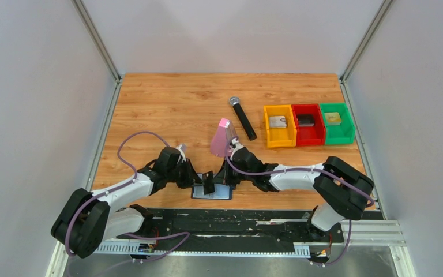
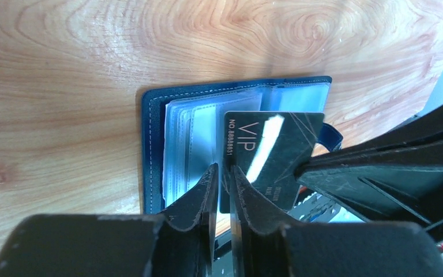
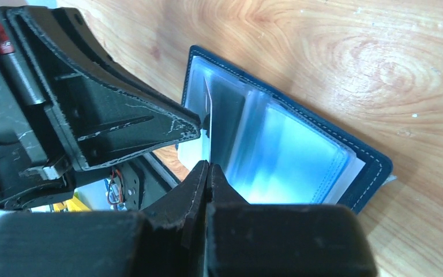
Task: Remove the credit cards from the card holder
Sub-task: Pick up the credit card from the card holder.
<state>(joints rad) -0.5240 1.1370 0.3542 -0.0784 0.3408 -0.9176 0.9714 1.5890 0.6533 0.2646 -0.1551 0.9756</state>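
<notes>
The navy card holder (image 1: 222,194) (image 2: 151,150) lies open at the table's near edge, its pale slotted sleeves (image 3: 288,150) facing up. A black credit card (image 2: 271,150) marked VIP stands upright above the sleeves. My left gripper (image 2: 224,173) (image 1: 209,183) has its jaws a sliver apart, with the card's left edge between them. My right gripper (image 3: 209,168) (image 1: 226,176) comes in from the other side and is shut on the same card, seen edge-on there. Its fingers (image 2: 346,167) meet the card's right side. Small things lie in the yellow, red and green bins.
A pink metronome (image 1: 222,138) stands just behind the grippers, with a black microphone (image 1: 243,118) beyond it. Yellow (image 1: 280,125), red (image 1: 307,124) and green (image 1: 335,122) bins sit at the back right. The black base rail (image 1: 236,222) runs right below the holder.
</notes>
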